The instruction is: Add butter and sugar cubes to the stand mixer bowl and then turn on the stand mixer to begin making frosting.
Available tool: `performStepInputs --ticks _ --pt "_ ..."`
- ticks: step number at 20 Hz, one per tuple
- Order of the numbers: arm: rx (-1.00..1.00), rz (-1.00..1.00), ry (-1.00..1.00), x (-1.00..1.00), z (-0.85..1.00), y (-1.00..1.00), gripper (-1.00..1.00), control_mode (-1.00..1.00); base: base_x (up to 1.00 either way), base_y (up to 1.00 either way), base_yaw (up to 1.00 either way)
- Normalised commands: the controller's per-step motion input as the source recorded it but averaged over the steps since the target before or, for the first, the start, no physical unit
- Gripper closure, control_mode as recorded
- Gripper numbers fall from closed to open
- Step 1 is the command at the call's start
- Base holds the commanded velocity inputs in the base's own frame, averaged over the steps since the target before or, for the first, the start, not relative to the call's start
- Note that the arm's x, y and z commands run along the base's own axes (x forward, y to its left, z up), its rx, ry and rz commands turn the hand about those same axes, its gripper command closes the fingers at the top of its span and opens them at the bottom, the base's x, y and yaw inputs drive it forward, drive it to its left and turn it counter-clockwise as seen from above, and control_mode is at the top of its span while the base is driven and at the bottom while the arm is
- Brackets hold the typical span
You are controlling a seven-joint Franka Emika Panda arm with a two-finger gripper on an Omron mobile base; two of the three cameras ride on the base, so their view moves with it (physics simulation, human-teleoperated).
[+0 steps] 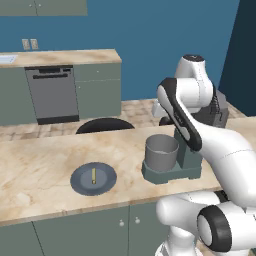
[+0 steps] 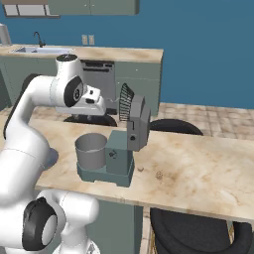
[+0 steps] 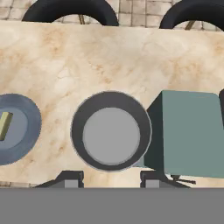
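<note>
**Arm reaching up and forward, tool pointing down**

The white arm is rising from the base, bending at its dark elbow joint and stretching forward at about shoulder height. Its wrist is turning over so the hand is facing straight down. The tool (image 3: 109, 179) is showing its two small dark fingertips (image 3: 71, 178) at the bottom of the hand view, standing well apart with nothing lying between them.

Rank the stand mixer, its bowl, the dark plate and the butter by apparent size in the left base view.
1. stand mixer, partly hidden by the arm
2. stand mixer bowl and plate: too alike to rank
3. butter
</note>
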Motion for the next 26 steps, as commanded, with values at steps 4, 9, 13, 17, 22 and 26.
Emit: performStepInputs --ticks 4,9,13,17,22,26 --pt "0.04 0.00 -0.04 -0.09 0.00 -0.24 -1.00 -1.00 0.00 0.00 0.00" --pt "0.14 0.00 -0.14 -0.28 0.00 -0.79 -1.00 -1.00 0.00 0.00 0.00" --pt "0.09 0.01 -0.12 -0.32 0.00 -0.72 -1.00 -1.00 0.00 0.00 0.00" --pt "0.09 0.01 -0.12 -0.34 0.00 -0.67 -1.00 -1.00 0.00 0.00 0.00" --pt "0.11 0.04 -0.13 -0.30 0.00 -0.76 -1.00 -1.00 0.00 0.00 0.00" --pt "0.15 0.14 -0.16 -0.23 -0.02 -0.84 -1.00 -1.00 0.00 0.00 0.00"
